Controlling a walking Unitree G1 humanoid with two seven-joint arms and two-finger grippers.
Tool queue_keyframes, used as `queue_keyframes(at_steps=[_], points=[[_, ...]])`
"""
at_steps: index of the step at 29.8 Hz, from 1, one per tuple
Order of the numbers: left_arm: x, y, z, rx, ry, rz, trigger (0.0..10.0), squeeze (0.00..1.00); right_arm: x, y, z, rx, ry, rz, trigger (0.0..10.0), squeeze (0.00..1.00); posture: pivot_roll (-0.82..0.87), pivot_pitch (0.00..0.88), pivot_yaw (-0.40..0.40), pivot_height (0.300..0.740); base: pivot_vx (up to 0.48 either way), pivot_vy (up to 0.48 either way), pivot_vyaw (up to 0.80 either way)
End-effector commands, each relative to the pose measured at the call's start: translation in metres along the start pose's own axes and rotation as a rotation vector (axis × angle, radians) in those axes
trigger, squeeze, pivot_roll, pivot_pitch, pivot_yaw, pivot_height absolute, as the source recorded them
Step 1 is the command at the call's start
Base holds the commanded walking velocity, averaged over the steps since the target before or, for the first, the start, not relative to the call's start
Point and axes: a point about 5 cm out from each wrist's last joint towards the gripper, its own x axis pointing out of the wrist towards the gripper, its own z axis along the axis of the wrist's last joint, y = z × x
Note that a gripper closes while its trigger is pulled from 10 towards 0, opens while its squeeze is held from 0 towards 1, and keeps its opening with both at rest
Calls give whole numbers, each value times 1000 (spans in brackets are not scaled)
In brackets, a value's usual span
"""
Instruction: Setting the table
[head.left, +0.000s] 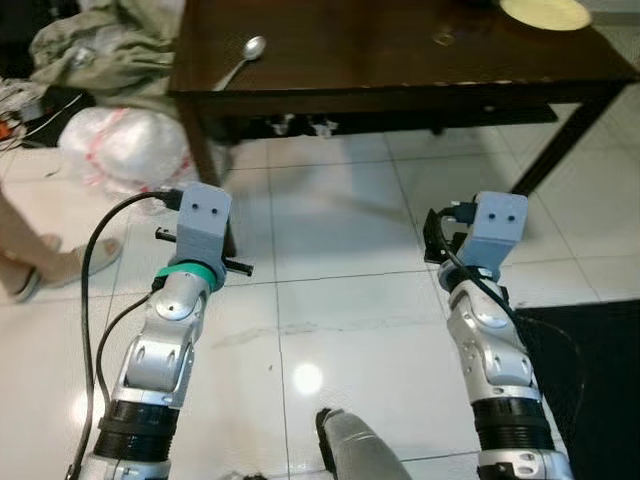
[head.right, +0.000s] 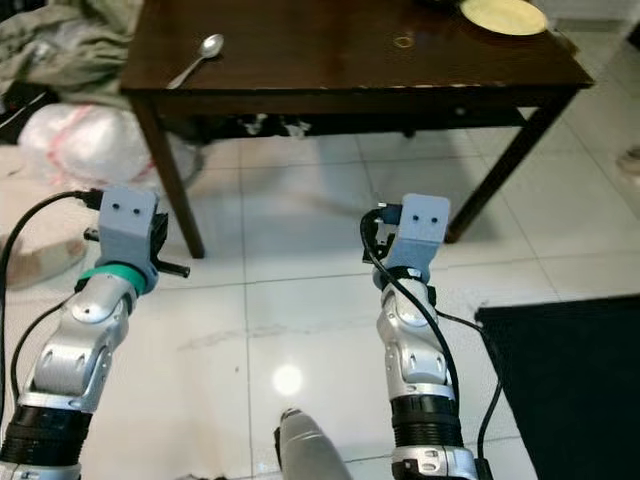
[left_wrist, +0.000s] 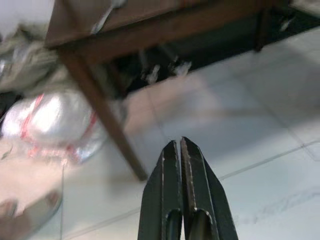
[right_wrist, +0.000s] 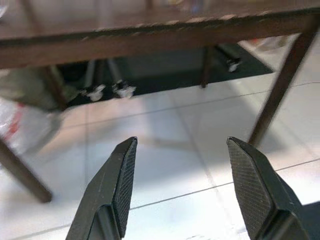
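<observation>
A dark brown wooden table (head.left: 400, 50) with straight square legs stands on the pale tiled floor. A shiny silver metal spoon (head.left: 242, 60) lies flat on the tabletop close to the table's front left corner, its bowl pointing toward the middle of the table and its handle angled out toward the front edge. A round, pale yellow plate (head.left: 545, 12) sits flat near the table's far right corner, well apart from the spoon. Between them, nearer the plate, a small gold-coloured ring-shaped object (head.right: 403, 41) rests on the wood; what it is cannot be told.
</observation>
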Motion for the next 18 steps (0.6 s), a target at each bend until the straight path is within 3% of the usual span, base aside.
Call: queue_keyframes(at_steps=[1,6,18], points=[[-1,1,-6,13,16,8,10000,0,-1,-1,-4,10,12,-7,10000,0,-153,39,51,740,0,0,-800],[0,7,-4,60,-5,65,10000,0,-1,1,-3,11,4,6,10000,0,-153,41,53,740,293,0,-745],[2,10,-4,62,-10,90,10000,0,-4,15,2,27,-28,97,10000,0,-151,47,53,740,464,0,0]])
